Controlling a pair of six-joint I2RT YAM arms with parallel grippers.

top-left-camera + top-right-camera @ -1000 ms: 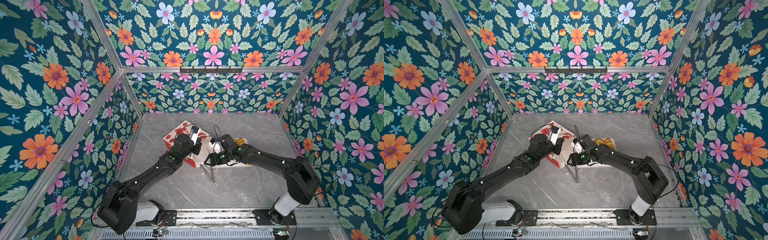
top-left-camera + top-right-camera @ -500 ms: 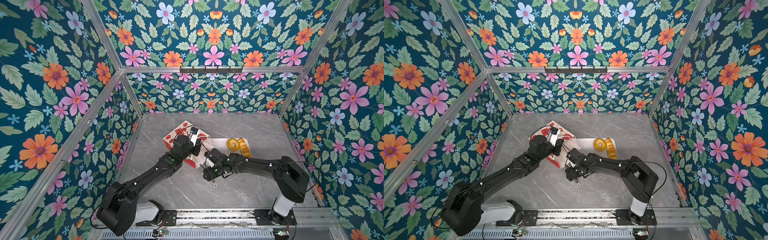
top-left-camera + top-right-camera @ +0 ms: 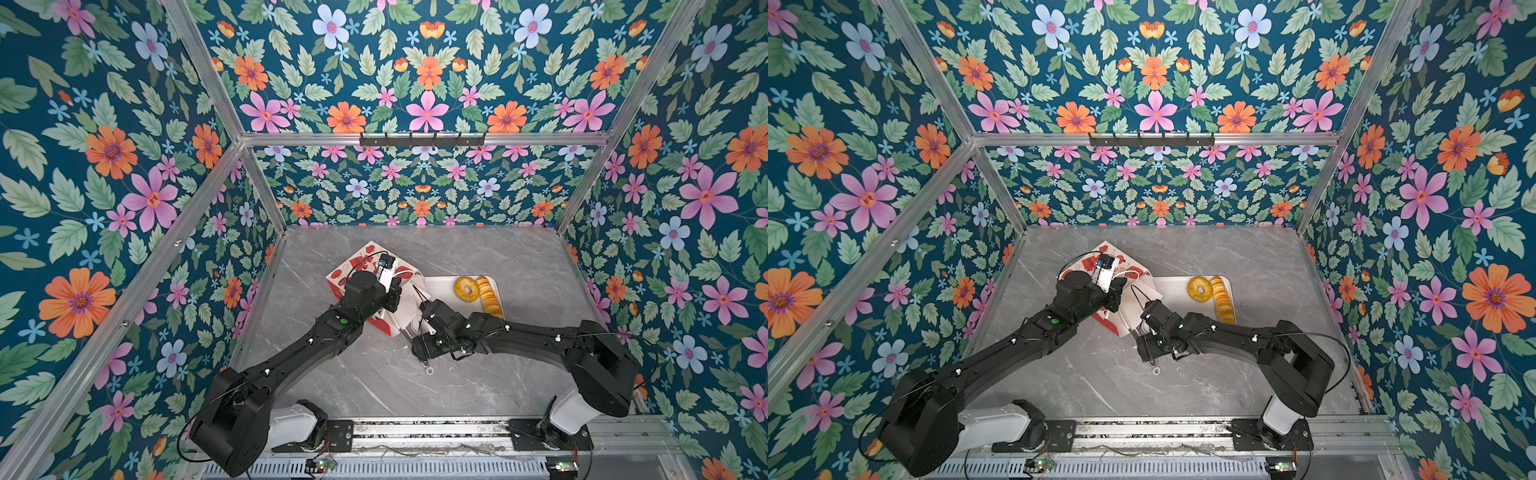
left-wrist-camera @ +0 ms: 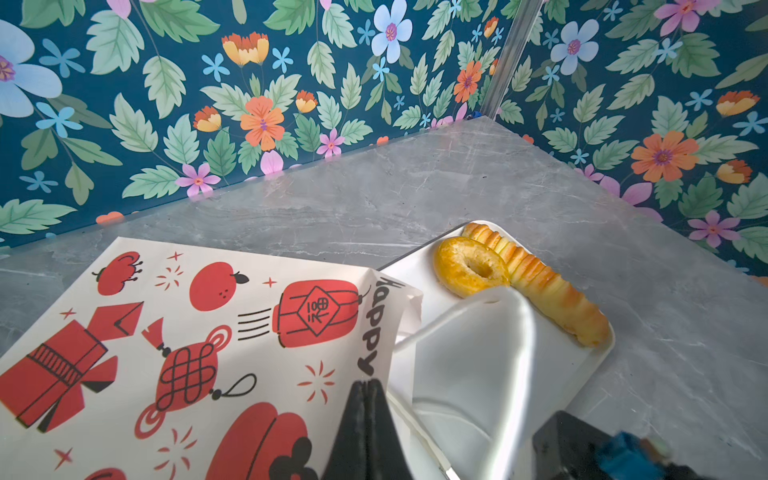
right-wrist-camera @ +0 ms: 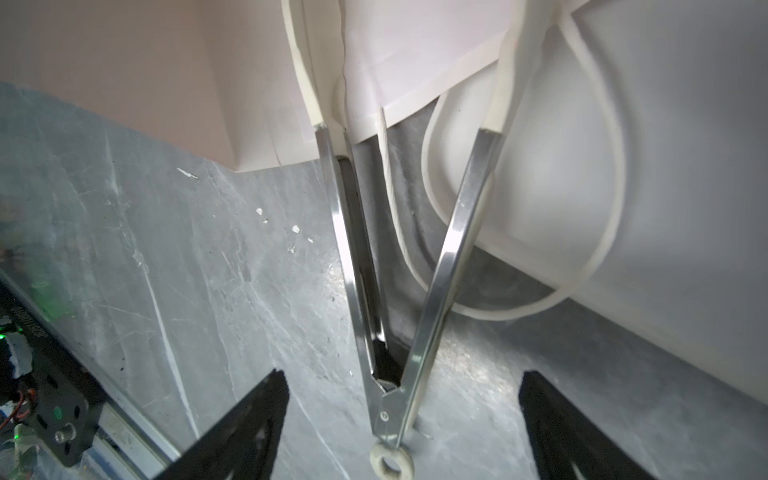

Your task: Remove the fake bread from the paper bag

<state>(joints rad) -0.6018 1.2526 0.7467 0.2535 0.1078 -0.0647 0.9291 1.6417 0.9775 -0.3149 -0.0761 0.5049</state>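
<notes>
Grey marbled worktop (image 3: 374, 386), walled on three sides by teal floral panels in aluminium framing. Left of centre, lying on its side: the paper bag (image 3: 353, 266), its upper face white with red lantern, knot and fruit motifs and "HAPPY" printed along the rim. Mouth turned toward a white rounded tray (image 3: 438, 284), open end overlapping that tray's near edge.

On the tray, out of the bag: two pieces of fake bread, a ring donut (image 3: 466, 289) and, touching it on the far side from the bag, a long twisted stick (image 3: 489, 299). Both glossy golden-yellow.

On the bag's upper lip, beside the lettering: left fingers (image 4: 365, 415), pressed fully together and pinching the paper, with the mouth gaping and white inside.

Low over the worktop at the bag's mouth: right fingers (image 5: 249, 428), spread wide, gripping nothing, one on either side of the hinge end of steel tongs (image 5: 443, 282). Clear gap between each finger and the metal. Tongs resting on the worktop, sprung open in a V, pale ring at the hinge, white-sleeved tips up against the bag's open end. Whether inside it, not clear. White cord handle (image 5: 622, 195) looped on the worktop just beside one tong arm.
</notes>
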